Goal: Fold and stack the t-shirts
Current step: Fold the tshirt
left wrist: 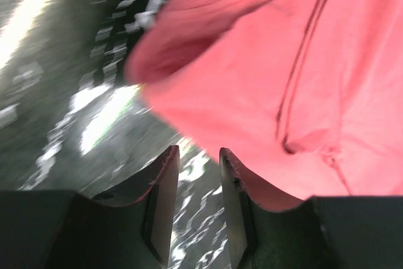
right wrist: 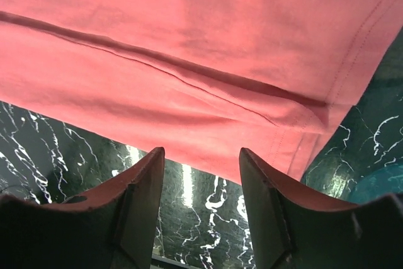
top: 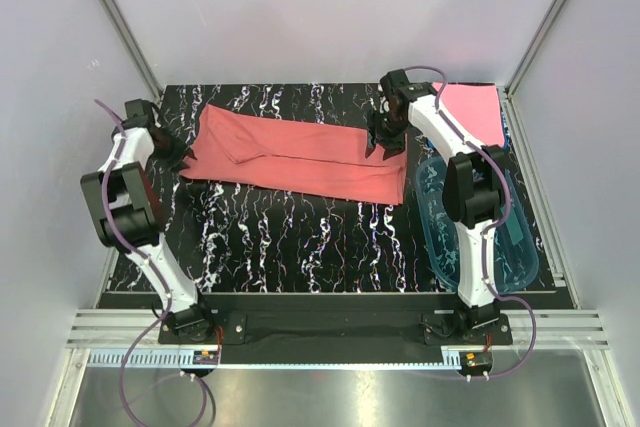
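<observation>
Counting two t-shirts on the black marbled table point(top: 300, 247), we find one salmon t-shirt point(top: 300, 159) folded into a long band across the rear middle. One lighter pink t-shirt point(top: 472, 112) lies flat in the far right corner, apart from the first. A single clear blue tub point(top: 437, 239) sits on the right side, just beside the salmon band's right end. The right arm crosses above it, and we cannot tell whether anything lies inside. Of the two claws, the left gripper point(left wrist: 198, 152) sits at the band's left end, its jaws slightly apart with only table between them. The right gripper point(right wrist: 198, 152) hangs at the right end, jaws spread wider, holding no cloth, the hem just ahead.
</observation>
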